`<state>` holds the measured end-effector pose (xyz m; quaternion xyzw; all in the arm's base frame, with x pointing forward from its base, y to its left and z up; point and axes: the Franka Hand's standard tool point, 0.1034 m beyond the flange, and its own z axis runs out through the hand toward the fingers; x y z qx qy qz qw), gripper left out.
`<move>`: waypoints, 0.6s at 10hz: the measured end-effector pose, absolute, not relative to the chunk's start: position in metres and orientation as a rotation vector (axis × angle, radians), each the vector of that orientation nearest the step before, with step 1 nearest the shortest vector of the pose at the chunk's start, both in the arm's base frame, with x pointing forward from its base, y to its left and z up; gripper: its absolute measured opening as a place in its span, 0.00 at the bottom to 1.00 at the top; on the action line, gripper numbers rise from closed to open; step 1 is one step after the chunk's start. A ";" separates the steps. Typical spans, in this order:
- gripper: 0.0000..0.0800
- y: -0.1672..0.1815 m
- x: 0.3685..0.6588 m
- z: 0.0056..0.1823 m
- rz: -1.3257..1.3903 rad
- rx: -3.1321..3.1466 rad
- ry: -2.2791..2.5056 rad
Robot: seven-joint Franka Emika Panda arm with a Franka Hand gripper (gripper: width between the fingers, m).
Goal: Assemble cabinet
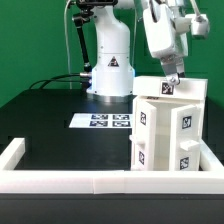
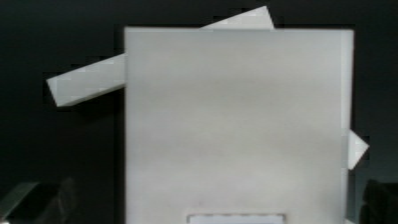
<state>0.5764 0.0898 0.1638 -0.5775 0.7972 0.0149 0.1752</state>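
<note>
— Counting from the near side, what do you see?

— One low white rim [image 1: 60, 178] along the edge of the black counter [image 1: 40, 125]. Then one cabinet [image 1: 165, 135], standing at the exterior view's right; five tags show on it. Farther, one marker board [image 1: 105, 122] lies flat, apart from the cabinet. Behind is one arm base [image 1: 110, 65] and a green wall [image 1: 30, 40].

— And the gripper [image 1: 170, 78]?

— It is down at the cabinet's top. It is released.

— Does the wrist view add something?

— Yes, three white pieces: one large panel [image 2: 231, 110], one tilted panel [image 2: 89, 85] partly hidden by it, and a corner jutting out at the right. The exterior view separates them too.
</note>
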 end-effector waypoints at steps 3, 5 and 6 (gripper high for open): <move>1.00 0.090 0.578 0.171 0.018 -1.703 2.193; 1.00 0.091 0.578 0.171 0.011 -1.751 2.160; 1.00 0.093 0.578 0.173 0.003 -1.950 1.999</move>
